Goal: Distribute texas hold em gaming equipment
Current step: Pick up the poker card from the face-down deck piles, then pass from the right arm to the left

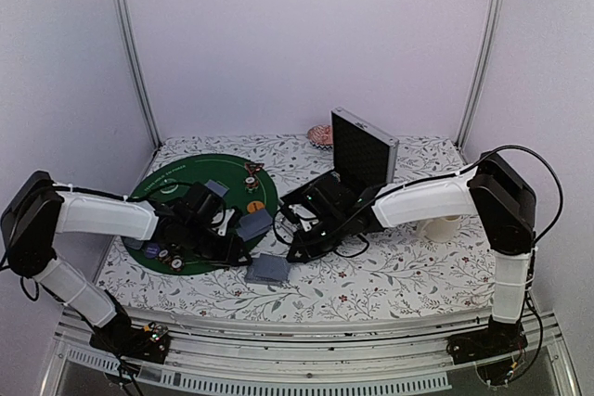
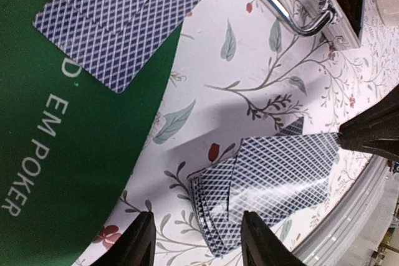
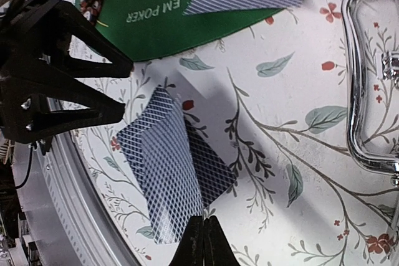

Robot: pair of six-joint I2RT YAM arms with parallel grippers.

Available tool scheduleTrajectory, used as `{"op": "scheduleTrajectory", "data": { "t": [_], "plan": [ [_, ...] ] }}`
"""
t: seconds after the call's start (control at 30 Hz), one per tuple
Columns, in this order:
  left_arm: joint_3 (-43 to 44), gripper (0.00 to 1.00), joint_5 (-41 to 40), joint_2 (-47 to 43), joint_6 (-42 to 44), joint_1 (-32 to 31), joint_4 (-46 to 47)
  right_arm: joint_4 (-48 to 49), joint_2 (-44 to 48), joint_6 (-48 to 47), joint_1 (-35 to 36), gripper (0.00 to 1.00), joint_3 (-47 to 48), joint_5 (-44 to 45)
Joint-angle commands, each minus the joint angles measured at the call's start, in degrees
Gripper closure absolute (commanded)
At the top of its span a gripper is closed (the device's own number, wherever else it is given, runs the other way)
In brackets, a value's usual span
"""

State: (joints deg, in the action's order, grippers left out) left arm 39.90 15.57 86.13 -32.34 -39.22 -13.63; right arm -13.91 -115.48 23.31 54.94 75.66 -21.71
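Where the floral table (image 1: 390,275) nears its front edge, just off the green poker mat (image 1: 172,197), lies the deck of playing cards (image 3: 215,169) — the left gripper (image 2: 198,238) gapes, released, at its edge, while the right gripper (image 3: 202,241) is clenched on a corner of the top card (image 3: 165,166), which tilts upward.

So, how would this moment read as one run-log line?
right gripper: shut on top card | deck: on floral cloth | left gripper: open near deck
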Motion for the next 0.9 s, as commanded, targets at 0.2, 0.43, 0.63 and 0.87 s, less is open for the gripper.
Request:
{"op": "scheduleTrajectory", "data": {
  "t": [0.2,0.43,0.63,0.87],
  "plan": [
    [5.6,0.50,-8.3,-11.8,2.9,0.5,-6.6,-0.9,11.9,-0.4,-0.4,0.98,-0.8,0.1],
    [2.5,0.48,-5.9,-26.9,-1.4,1.2,5.5,7.2,20.7,5.3,-0.4,0.98,-1.6,8.4],
    [-8.2,0.30,-1.6,-35.5,-12.2,1.2,27.4,18.4,26.3,11.6,-0.4,0.98,-5.7,16.1],
    [-11.9,0.11,3.4,-32.0,-19.5,1.2,43.7,21.7,24.5,11.2,2.0,0.98,-3.5,18.4]
  ]
}}
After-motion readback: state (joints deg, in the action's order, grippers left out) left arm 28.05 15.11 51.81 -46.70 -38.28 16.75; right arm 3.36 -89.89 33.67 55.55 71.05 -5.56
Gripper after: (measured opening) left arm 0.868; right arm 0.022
